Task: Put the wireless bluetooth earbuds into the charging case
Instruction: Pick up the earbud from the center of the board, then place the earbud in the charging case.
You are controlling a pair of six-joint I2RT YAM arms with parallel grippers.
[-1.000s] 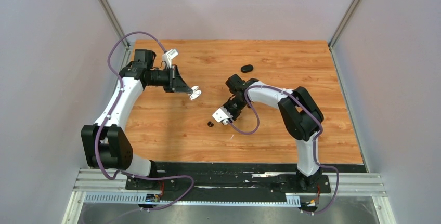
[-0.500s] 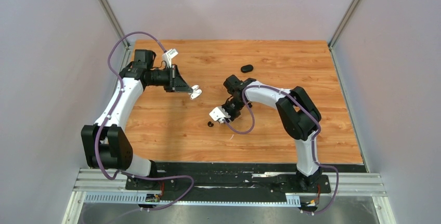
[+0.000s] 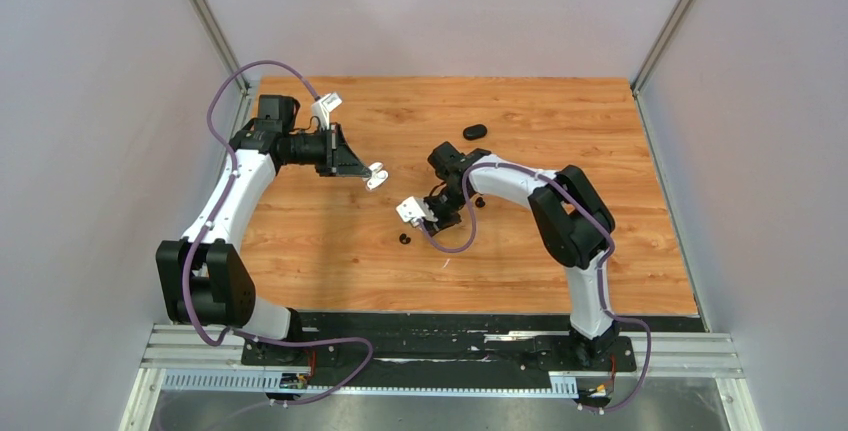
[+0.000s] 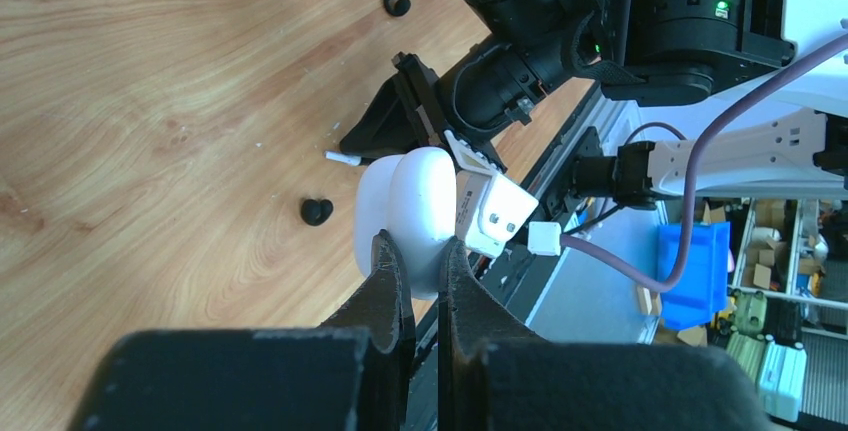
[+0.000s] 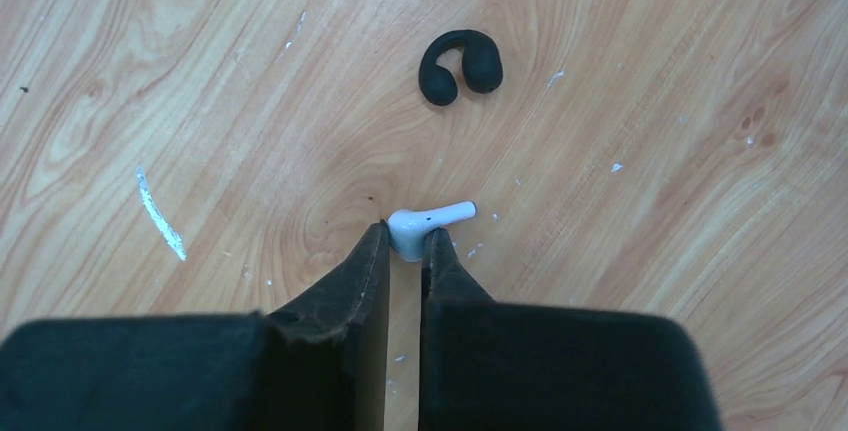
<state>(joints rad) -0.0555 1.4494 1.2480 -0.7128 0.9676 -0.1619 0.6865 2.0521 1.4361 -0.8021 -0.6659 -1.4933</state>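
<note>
My left gripper (image 4: 420, 251) is shut on the white charging case (image 4: 415, 206) and holds it above the table, left of centre (image 3: 376, 177). My right gripper (image 5: 405, 241) points down at the table. Its fingertips are closed on the rounded head of a white earbud (image 5: 425, 223), whose stem sticks out to the right. That earbud still lies on the wood. A black earbud (image 5: 460, 63) lies just beyond it. In the left wrist view, two black earbuds (image 4: 317, 211) (image 4: 397, 1) show on the table near the right gripper (image 3: 430, 219).
A black oval case (image 3: 474, 132) lies further back on the wooden table (image 3: 330, 261). Grey walls stand on both sides. A white scuff (image 5: 160, 216) marks the wood left of my right fingers.
The right gripper has shifted a little left and away from the near edge, and its jaws have closed onto the white earbud. The left arm with the case has not moved.
</note>
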